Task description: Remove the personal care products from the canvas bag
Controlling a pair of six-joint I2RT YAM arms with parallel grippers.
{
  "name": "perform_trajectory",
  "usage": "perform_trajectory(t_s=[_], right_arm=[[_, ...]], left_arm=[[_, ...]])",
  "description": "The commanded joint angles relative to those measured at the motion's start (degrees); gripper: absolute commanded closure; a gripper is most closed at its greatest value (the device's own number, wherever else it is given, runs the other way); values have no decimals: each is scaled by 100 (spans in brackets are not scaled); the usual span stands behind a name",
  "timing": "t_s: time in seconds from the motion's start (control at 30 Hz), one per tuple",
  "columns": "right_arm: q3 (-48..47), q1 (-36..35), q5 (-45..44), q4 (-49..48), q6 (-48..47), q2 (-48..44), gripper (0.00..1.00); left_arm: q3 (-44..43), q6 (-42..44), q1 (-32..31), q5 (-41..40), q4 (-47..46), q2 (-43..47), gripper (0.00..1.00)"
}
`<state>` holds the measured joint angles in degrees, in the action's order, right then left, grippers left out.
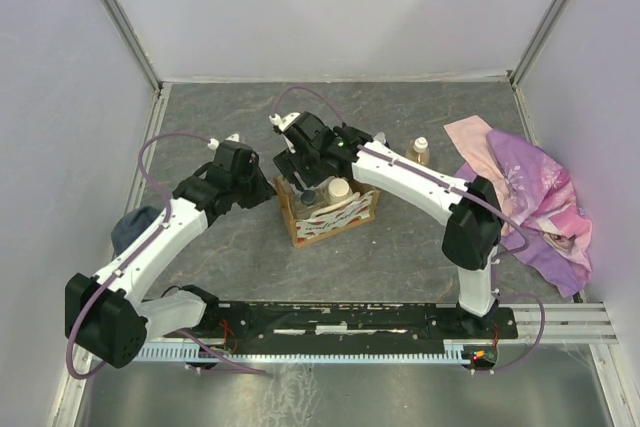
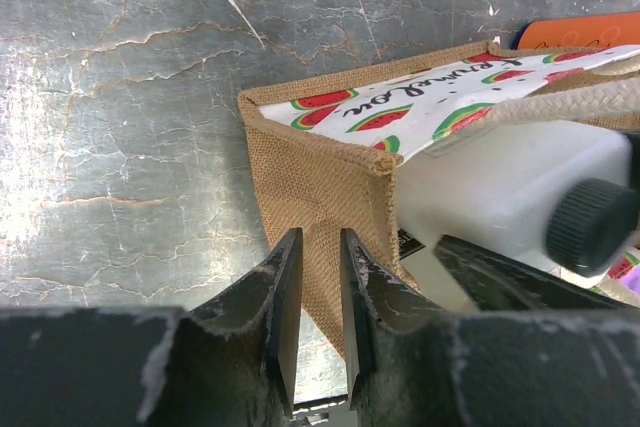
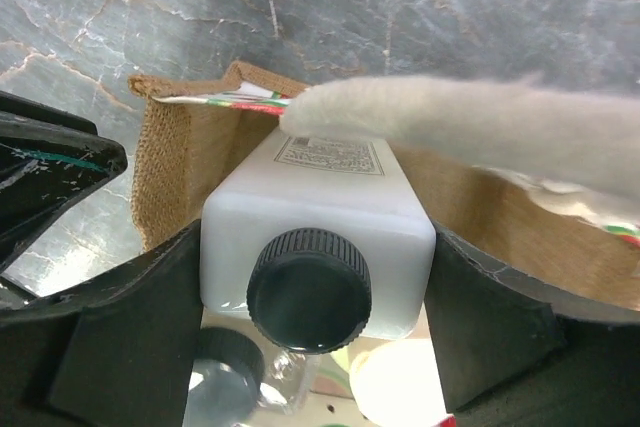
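The canvas bag [image 1: 335,220] stands mid-table, a tan burlap tote [image 2: 320,177] with a watermelon-print lining. My left gripper [image 2: 320,239] is nearly shut on nothing, just off the bag's left side. Inside the bag, my right gripper [image 3: 316,247] has both fingers pressed against the sides of a white square bottle [image 3: 320,192] with a black cap [image 3: 308,289]. Below it in the bag are a dark-capped clear bottle [image 3: 222,375] and a cream cap [image 3: 400,387]. The cream loop handle [image 3: 470,125] crosses above the bottle. A tan bottle with a white cap [image 1: 418,152] stands on the table right of the bag.
A pink-purple cloth [image 1: 530,197] lies crumpled at the right wall. A dark grey cloth [image 1: 135,227] sits at the left wall behind my left arm. White walls enclose the grey table [image 1: 230,117] on three sides.
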<state>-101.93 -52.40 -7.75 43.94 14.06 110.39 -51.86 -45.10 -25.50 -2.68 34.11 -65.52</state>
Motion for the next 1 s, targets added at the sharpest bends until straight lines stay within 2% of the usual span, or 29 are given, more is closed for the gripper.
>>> perform_trajectory(t_s=[0.0, 0.07, 0.27, 0.57, 0.73, 0.97], right_arm=[[-1066, 53, -715, 223, -412, -711, 44], [-1401, 183, -871, 380, -519, -783, 44], [-2363, 968, -569, 649, -560, -859, 46], [-4030, 1870, -443, 971, -586, -248, 46], [-3852, 2208, -382, 643, -517, 35, 46], [-2504, 2577, -147, -283, -251, 148, 48]], left_arm=[[10, 120, -13, 44, -226, 17, 71], [17, 109, -15, 92, -265, -9, 71], [63, 125, -13, 93, -263, 28, 71], [26, 195, -11, 4, -171, 3, 71], [-28, 206, -10, 56, -197, -126, 71], [-5, 220, -12, 61, -231, -187, 71]])
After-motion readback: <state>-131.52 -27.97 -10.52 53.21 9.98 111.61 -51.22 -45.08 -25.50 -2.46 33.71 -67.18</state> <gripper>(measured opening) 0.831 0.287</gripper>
